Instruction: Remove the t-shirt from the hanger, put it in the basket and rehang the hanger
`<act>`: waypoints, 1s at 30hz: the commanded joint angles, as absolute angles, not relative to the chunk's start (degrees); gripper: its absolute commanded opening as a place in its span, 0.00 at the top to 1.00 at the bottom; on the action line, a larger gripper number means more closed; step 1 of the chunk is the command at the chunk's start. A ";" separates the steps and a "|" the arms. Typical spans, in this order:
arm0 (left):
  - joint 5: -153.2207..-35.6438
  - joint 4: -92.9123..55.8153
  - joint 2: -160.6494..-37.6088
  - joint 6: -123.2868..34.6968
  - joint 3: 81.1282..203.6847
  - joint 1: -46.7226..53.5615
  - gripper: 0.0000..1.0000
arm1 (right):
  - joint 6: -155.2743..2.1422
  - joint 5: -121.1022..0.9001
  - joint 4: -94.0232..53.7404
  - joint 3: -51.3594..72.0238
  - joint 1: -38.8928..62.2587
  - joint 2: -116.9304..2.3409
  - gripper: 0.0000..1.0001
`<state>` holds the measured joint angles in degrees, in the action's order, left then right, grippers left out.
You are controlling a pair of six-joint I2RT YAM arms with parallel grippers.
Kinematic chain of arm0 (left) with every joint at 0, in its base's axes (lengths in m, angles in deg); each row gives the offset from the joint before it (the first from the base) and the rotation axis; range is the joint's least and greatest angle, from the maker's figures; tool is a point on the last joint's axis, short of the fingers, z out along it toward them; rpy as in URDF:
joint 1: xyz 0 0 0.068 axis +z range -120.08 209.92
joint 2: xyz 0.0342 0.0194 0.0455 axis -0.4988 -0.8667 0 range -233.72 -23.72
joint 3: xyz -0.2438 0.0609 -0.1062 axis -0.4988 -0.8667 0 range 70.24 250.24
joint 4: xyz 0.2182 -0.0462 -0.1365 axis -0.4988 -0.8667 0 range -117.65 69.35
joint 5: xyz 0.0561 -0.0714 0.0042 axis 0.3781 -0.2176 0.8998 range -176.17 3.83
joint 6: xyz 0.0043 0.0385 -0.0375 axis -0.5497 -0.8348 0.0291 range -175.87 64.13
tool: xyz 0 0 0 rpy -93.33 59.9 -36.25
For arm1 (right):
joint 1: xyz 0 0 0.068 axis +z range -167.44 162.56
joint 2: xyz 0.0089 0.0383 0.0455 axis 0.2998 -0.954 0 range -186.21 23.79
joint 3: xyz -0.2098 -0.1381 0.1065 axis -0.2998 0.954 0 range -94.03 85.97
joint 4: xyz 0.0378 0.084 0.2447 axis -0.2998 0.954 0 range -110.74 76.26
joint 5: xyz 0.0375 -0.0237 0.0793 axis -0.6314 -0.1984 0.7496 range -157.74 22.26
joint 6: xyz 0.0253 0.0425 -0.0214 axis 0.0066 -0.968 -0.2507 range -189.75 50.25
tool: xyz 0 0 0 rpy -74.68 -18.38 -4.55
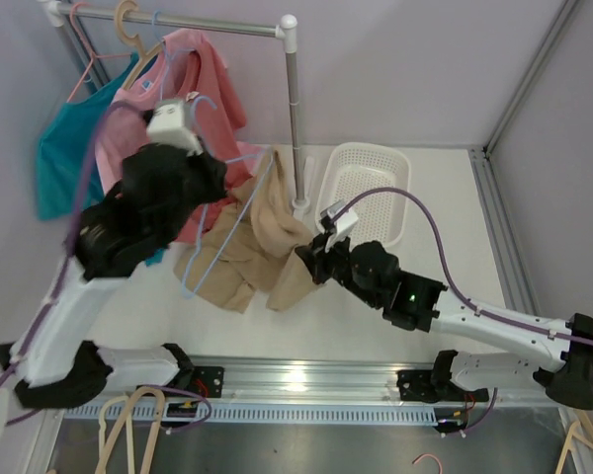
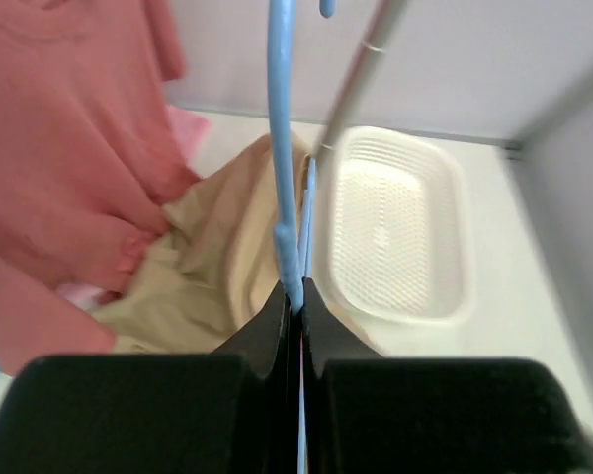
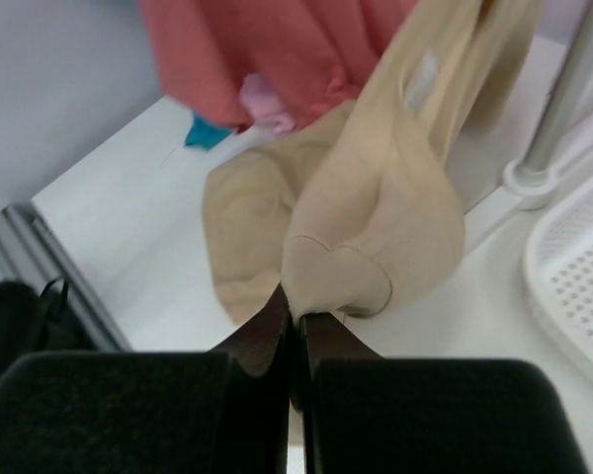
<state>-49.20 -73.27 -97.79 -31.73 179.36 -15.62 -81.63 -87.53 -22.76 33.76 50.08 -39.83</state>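
A beige t-shirt (image 1: pixel 262 247) hangs partly off a light blue hanger (image 1: pixel 239 202) and drapes onto the table. My left gripper (image 1: pixel 210 170) is shut on the blue hanger (image 2: pixel 284 197), holding it up above the table beside the rack pole. My right gripper (image 1: pixel 311 259) is shut on an edge of the beige t-shirt (image 3: pixel 376 217), well above the table on the shirt's right side. The shirt (image 2: pixel 208 257) still hangs from the hanger's right corner.
A clothes rack (image 1: pixel 293 109) stands at the back with a pink shirt (image 1: pixel 203 89) and a teal shirt (image 1: pixel 64 148) on hangers. A white perforated basket (image 1: pixel 371 193) lies right of the rack's foot. Spare hangers (image 1: pixel 128 425) lie at the near edge.
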 commanded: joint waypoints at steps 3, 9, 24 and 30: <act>-67.87 -78.63 -82.98 -23.79 172.45 -16.40 0.99 | -83.19 -83.39 -22.51 27.09 42.60 -42.56 1.00; -64.83 -86.30 -77.61 -25.02 175.88 -16.40 0.99 | -85.57 -78.38 -13.99 22.70 39.60 -48.53 1.00; -40.56 -80.62 -78.13 -36.88 178.61 -13.07 0.99 | -84.61 -70.91 4.48 -14.56 37.58 -94.13 1.00; -46.52 -74.97 -78.47 -40.23 174.48 -9.29 0.99 | -84.96 -69.42 8.35 -29.77 34.95 -105.14 0.72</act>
<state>-44.30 -79.87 -77.52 -36.70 175.75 -11.38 -85.13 -71.08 6.20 -23.09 36.73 -102.41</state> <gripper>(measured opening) 0.026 0.255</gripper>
